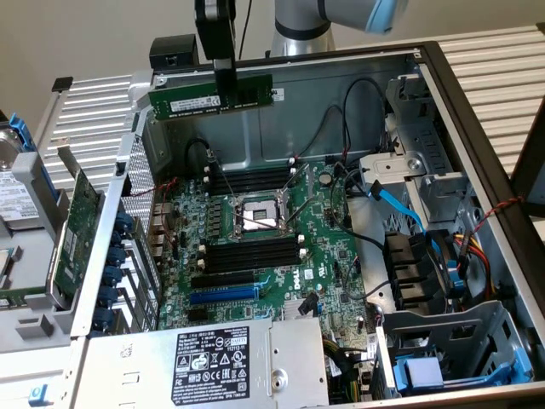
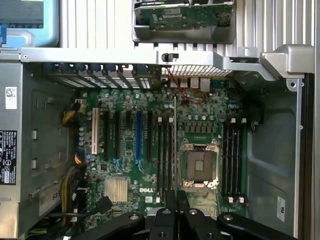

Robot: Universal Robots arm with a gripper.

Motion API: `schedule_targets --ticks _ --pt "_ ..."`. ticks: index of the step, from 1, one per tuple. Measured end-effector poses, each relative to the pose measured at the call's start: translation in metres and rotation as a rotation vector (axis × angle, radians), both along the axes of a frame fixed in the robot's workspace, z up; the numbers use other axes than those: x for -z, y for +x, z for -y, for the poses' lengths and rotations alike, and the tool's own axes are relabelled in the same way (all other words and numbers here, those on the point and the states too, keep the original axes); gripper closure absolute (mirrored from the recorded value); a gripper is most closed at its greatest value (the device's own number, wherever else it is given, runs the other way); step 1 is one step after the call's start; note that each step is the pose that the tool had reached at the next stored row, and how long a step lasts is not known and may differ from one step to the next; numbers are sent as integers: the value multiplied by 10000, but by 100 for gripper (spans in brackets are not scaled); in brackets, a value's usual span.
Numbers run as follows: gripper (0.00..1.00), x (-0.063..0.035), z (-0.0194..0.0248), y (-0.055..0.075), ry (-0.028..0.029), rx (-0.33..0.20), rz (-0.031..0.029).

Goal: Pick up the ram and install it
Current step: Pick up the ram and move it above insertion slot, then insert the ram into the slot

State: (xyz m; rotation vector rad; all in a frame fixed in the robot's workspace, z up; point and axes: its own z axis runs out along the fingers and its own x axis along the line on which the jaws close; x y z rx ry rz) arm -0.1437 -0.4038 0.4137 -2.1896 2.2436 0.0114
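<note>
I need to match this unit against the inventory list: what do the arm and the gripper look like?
In the exterior view the arm is a silver-grey round tube with a light blue cap on its joint, and a thin black cable hangs beside it. The gripper is black, a boxy body narrowing to slim flat fingers. In the wrist view it shows as matte black linkages with round silver screws. No markings can be read.

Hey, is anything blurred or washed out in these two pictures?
Exterior view: the arm at the top edge is smeared, while the ram in the gripper is crisp. Wrist view: the motherboard is sharp, but the ram appears only as a thin edge.
</note>
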Motion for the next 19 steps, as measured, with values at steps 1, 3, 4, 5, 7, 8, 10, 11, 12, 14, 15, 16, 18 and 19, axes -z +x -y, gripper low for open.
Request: schedule_targets --ticks 1,3,4,5,7,8,10,11,12,14,15,16,18,19 --pt "88 3 -12 1 1 0 1" --pt "88 6 -25 4 0 0 0" --pt "88 8 -30 5 1 -1 1" --pt "88 11 -38 8 1 1 1" --pt "88 19 -57 18 1 1 0" --pt "88 22 -62 28 0 -1 -1" --pt "88 32 -66 47 1 0 0" --pt "88 39 -66 55 5 0 1" --pt "88 44 -67 64 5 0 1" --pt "88 70 -69 96 7 0 1" --pt "88 88 -70 122 13 0 1" --pt "88 96 -69 133 21 1 1" --pt "88 104 -69 143 26 1 1" --pt "88 106 -70 148 28 0 1"
